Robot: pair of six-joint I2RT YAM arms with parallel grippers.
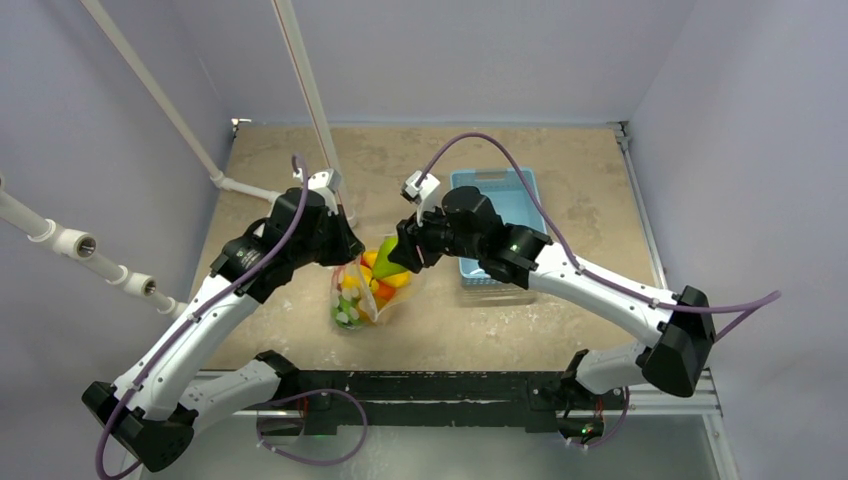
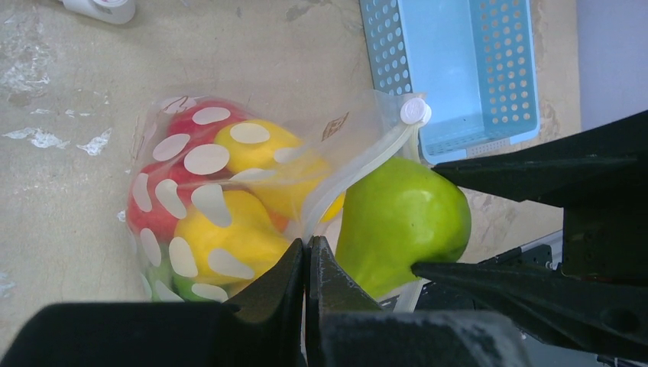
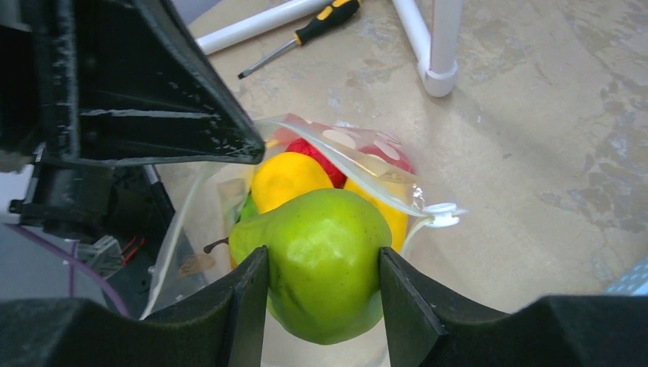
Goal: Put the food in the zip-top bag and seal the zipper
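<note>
Three lilac walls (image 1: 450,60) are set around a mottled beige tabletop (image 1: 540,325). At centre, the clear white-dotted plastic bag (image 2: 195,202) is pinched at its mouth by the left gripper (image 2: 307,248); a glossy green toy pear (image 3: 321,225) is clamped in the right gripper (image 3: 324,267).

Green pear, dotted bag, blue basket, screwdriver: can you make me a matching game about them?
Things:
1. green pear
2. dotted bag
3. blue basket
4. screwdriver

Clues:
A. has round holes in its walls
B. held by the right gripper
C. lies by a white pipe
D. pinched at its mouth by the left gripper

Pairs: 1-B, 2-D, 3-A, 4-C
</note>
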